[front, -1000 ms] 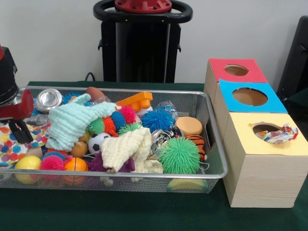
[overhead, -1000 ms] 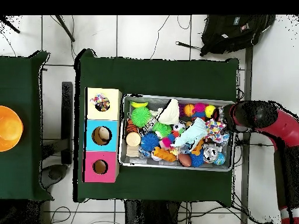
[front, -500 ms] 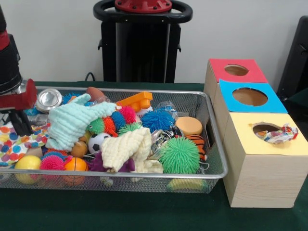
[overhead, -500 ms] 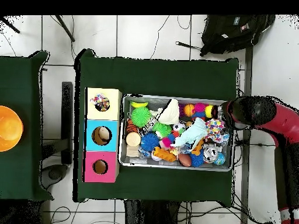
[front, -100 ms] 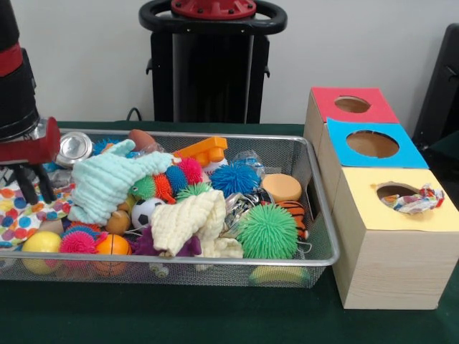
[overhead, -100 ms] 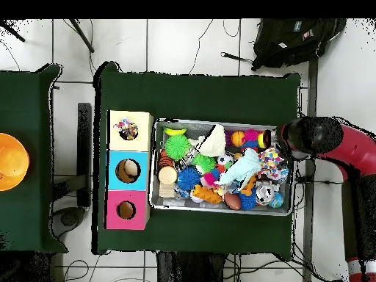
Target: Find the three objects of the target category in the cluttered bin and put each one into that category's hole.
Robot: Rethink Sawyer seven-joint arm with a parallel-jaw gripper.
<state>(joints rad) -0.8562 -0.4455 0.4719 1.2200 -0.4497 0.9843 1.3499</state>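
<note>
Red-black arm (front, -100 ms: 21,107) I see at the wire bin's (front, -100 ms: 315,186) end | gripper (front, -100 ms: 27,188) above the dotted cloth (front, -100 ms: 18,215) | fingers slightly apart, hold nothing | crumpled wrapper (front, -100 ms: 414,201) sits in yellow box hole (front, -100 ms: 396,192) | green worktop (front, -100 ms: 215,315) below.

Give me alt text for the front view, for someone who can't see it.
A wire mesh bin crammed with spiky balls, cloths and toys sits on a green table beside three wooden boxes with red, blue and yellow holed tops. The gripper hangs over the bin's left end.
</note>
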